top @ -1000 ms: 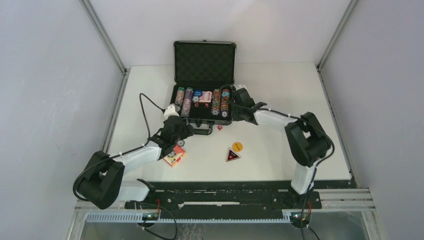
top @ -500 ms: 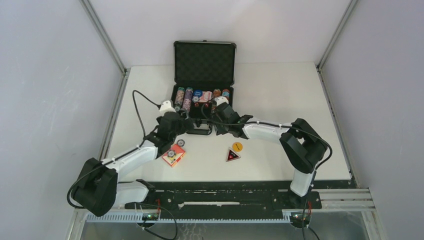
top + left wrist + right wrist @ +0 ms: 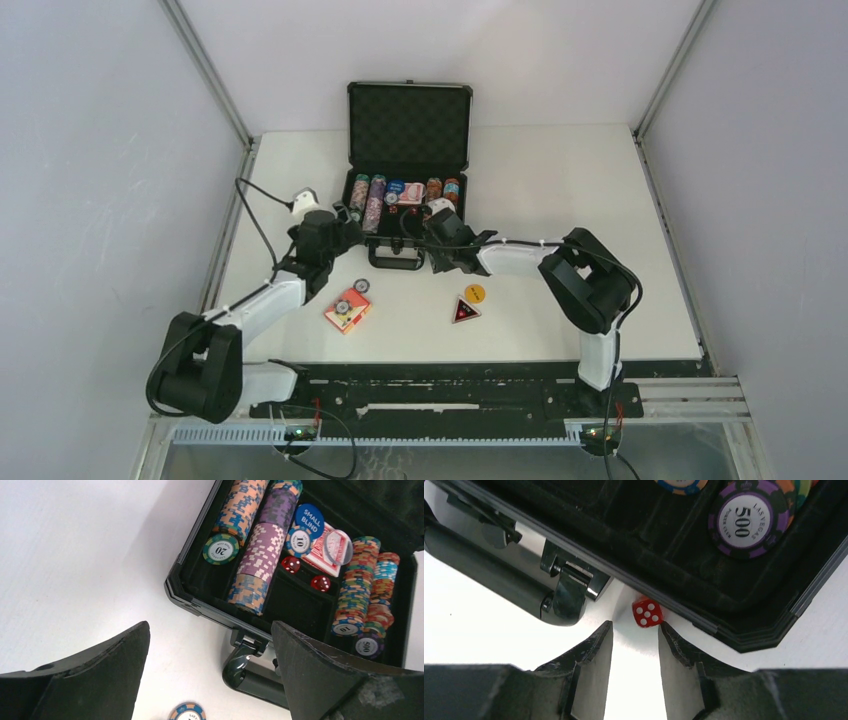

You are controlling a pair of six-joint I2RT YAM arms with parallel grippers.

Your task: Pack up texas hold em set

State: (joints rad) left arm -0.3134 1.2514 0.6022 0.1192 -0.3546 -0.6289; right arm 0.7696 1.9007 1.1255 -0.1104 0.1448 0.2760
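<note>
The black case lies open at the table's back, with rows of poker chips, two red dice, a red card box and a blue button inside. My left gripper hangs open and empty over the case's front left corner. A loose chip lies below it. My right gripper is open low in front of the case. A red die sits on the table just past its fingertips, against the case wall. A second card box with a chip on top lies on the table.
A yellow round button and a red triangular piece lie on the table right of the card box. The case's handle sticks out toward the arms, between the two grippers. Metal frame posts stand at both table sides.
My left gripper opened wide and rose away from the loose chip toward the case's left corner. My right gripper left the case's right side, came down to the die and opened.
</note>
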